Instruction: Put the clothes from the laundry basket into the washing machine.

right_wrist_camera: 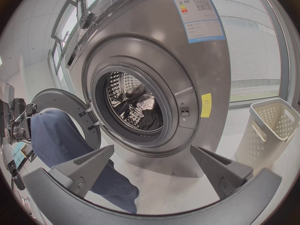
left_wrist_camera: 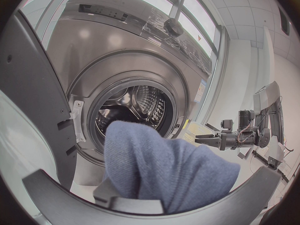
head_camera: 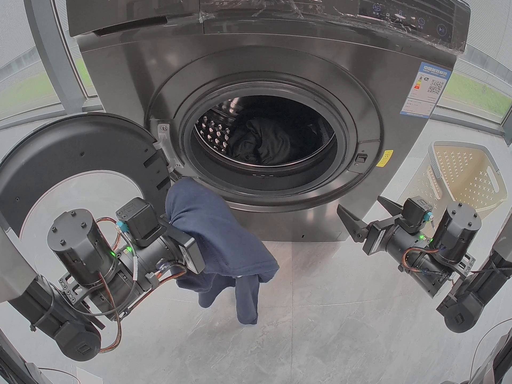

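Note:
The washing machine stands with its door swung open to the left. A dark garment lies inside the drum. My left gripper is low in front of the door hinge, shut on a navy blue garment that drapes over its fingers and hangs toward the floor. In the left wrist view the navy garment covers the gripper, just short of the drum opening. My right gripper hovers open and holds nothing, at the machine's lower right corner. The laundry basket sits on the floor to the right.
The open door takes up the space on the left, close to my left arm. Grey tiled floor lies free in front of the machine. Windows and a pillar stand behind and beside it.

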`<state>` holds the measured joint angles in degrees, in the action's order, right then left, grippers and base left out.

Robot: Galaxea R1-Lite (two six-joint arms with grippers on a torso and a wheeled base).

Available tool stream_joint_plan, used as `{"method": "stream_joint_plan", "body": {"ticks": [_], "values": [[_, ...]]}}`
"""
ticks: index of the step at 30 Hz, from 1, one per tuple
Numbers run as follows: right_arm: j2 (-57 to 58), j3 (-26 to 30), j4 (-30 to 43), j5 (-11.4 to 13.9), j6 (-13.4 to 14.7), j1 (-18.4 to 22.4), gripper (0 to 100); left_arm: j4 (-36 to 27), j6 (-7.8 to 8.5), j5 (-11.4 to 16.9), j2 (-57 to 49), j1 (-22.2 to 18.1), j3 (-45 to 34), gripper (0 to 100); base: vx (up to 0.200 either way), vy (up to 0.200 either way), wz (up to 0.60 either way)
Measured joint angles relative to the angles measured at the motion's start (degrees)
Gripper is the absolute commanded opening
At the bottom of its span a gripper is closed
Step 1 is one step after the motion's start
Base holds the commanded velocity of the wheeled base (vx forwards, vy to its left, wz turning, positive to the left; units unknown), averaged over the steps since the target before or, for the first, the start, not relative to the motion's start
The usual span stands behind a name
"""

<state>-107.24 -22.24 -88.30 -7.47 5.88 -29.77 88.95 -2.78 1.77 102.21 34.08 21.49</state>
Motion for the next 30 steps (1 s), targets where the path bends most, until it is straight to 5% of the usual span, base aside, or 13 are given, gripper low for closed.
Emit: {"method": "stream_joint_plan", "body": {"ticks": [14,20,30], "values": [[0.27,0.44,0.00,0.00,-0.30,-0.73,100,0.00,-0.09,0.00,0.00,0.20,0.04,0,0.000,0.000,0.00],[0.27,0.96,0.02,-3.30,-0.49,-1.07,100,0.00,-0.09,-0.02,0.00,0.20,-0.02,0,0.000,0.000,0.00],[0.62,5.12,0.06,-4.57,-0.93,-2.84,100,-0.02,-0.09,0.00,0.09,0.20,-0.05,0,0.000,0.000,0.00]]}}
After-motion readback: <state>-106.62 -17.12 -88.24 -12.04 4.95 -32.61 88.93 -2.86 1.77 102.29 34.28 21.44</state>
